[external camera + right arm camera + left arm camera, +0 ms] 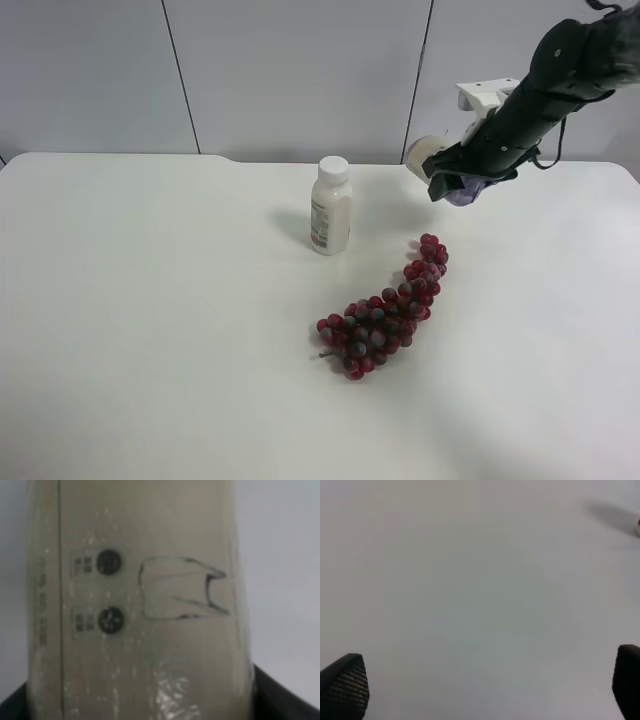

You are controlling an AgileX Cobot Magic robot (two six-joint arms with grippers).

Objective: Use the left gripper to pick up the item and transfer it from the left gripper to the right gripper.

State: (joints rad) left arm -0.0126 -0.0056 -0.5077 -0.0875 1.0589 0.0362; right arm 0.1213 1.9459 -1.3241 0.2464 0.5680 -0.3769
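Sitting clamped inside the right claw (447, 172), the item (419, 153) hangs airborne.

cream and purple soft plastic package, tilted, clamped aloft in right gripper (450, 180), left gripper (487, 656) spread wide

Overhead view: bright, even, soft light, and the surface (140, 320) is nearly blown-out white. Faint shadows sit view-left of the bottle (331, 205) and under the grapes (385, 310). Right wrist view: package (135, 605) too close, print blurred. Left wrist view: flat grey, my left hand (482, 690) has dark fingertips (345, 685).
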